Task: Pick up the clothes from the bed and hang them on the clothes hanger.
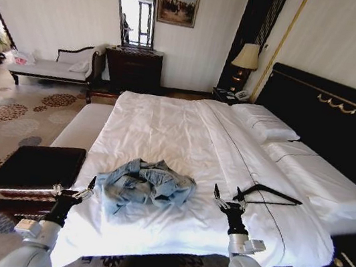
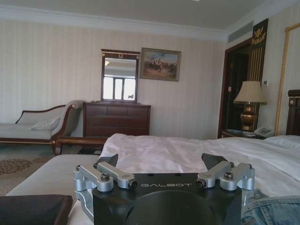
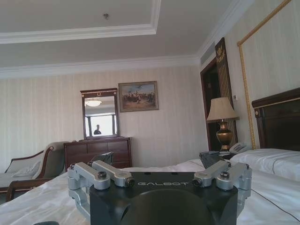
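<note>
Head view: shows a light-blue faded denim jacket (image 1: pixel 146 186) lying in a crumpled heap on the wide bed with white sheets (image 1: pixel 165 131), near the foot end, not lifted yet. Shows a thin black triangle-shaped hanger (image 1: pixel 270 195) lying flat on the same sheet, off to the right of the jacket and apart from it, with nothing hung on it. Shows the left gripper (image 1: pixel 77 191) raised at the bed's edge, just beside the left side of the jacket, not touching the cloth. Shows the right gripper (image 1: pixel 227 197) between the jacket and the hanger, close to the hanger's near end, holding nothing.

Left wrist view: shows the left gripper with its two fingers wide apart and empty, and a bit of blue denim just beside it. Right wrist view: shows the right gripper with fingers spread apart too, empty, looking out over the white sheet.

Looks like the very first step: getting ready to grab. Next move probably calls for picking a good spot in the messy heap, such as the collar or a shoulder, then going down and closing on a small pinch of cloth. Also calls for care with the hanger, so thin and flat on the soft sheet, likely tricky to get under
</note>
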Controlling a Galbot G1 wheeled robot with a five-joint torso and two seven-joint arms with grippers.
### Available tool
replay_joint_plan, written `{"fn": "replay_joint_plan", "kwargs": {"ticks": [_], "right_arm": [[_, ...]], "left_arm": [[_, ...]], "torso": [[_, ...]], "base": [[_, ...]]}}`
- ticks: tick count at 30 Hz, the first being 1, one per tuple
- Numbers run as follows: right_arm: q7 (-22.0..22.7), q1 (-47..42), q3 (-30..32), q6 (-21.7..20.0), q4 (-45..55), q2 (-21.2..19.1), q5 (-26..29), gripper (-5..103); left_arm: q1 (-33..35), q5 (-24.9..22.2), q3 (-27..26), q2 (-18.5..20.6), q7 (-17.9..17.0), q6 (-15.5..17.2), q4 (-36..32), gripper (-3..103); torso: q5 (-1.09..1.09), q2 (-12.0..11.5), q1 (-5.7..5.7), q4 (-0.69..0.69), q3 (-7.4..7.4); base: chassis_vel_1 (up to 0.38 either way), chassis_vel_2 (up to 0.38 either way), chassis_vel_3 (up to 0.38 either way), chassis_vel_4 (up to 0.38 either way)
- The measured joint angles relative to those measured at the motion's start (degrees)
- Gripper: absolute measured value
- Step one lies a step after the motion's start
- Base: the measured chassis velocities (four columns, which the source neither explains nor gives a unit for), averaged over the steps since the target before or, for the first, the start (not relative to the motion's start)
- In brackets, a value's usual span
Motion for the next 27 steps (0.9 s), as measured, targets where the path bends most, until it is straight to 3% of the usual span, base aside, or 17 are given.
{"fn": "replay_joint_plan", "kwargs": {"ticks": [7,10,11,14,15,18,22,27], "right_arm": [[0.26,0.61,-0.95,0.62,-0.53,0.33,0.00,100],[0.36,0.95,-1.34,0.98,-1.45,0.34,-0.46,100],[0.36,0.95,-1.34,0.98,-1.45,0.34,-0.46,100],[0.36,1.29,-1.82,1.35,-2.41,0.32,-0.82,100],[0.36,1.29,-1.82,1.35,-2.41,0.32,-0.82,100],[0.35,1.68,-2.27,1.51,-3.15,0.33,-1.03,100],[0.34,2.27,-2.62,1.64,-3.95,0.09,-1.09,100],[0.30,3.36,-3.02,2.01,-5.58,-0.10,-1.19,100]], "left_arm": [[-1.09,-2.13,0.07,0.83,-0.20,0.79,1.92,100],[-2.65,-10.30,0.21,2.21,-0.42,5.88,2.40,100],[-2.65,-10.30,0.21,2.21,-0.42,5.88,2.40,100],[-5.56,-22.93,0.16,4.18,0.01,13.80,3.69,100],[-5.56,-22.93,0.16,4.18,0.01,13.80,3.69,100],[-8.49,-32.07,0.21,5.15,0.40,18.64,6.02,100],[-11.04,-34.93,0.87,5.25,0.34,21.16,9.06,100],[-13.08,-34.19,2.66,4.70,-0.48,23.19,13.42,100]], "torso": [[0.00,-0.03,0.10,0.01,0.03],[-0.01,-0.03,0.08,0.01,0.03],[-0.01,-0.03,0.08,0.01,0.03],[0.00,0.02,-0.06,0.00,-0.02],[0.00,0.02,-0.06,0.00,-0.02],[0.00,0.02,-0.06,0.00,-0.02],[-0.02,0.00,0.02,0.00,0.00],[0.00,-0.01,0.03,0.02,0.01]], "base": [[-0.120,0.124,0.124,-0.128],[0.000,0.000,0.000,0.000],[0.000,0.000,0.000,0.000],[0.000,0.000,0.000,0.000],[0.000,0.000,0.000,0.000],[0.012,-0.018,-0.011,0.007],[0.000,0.000,0.000,0.000],[0.000,0.000,0.000,0.000]]}}
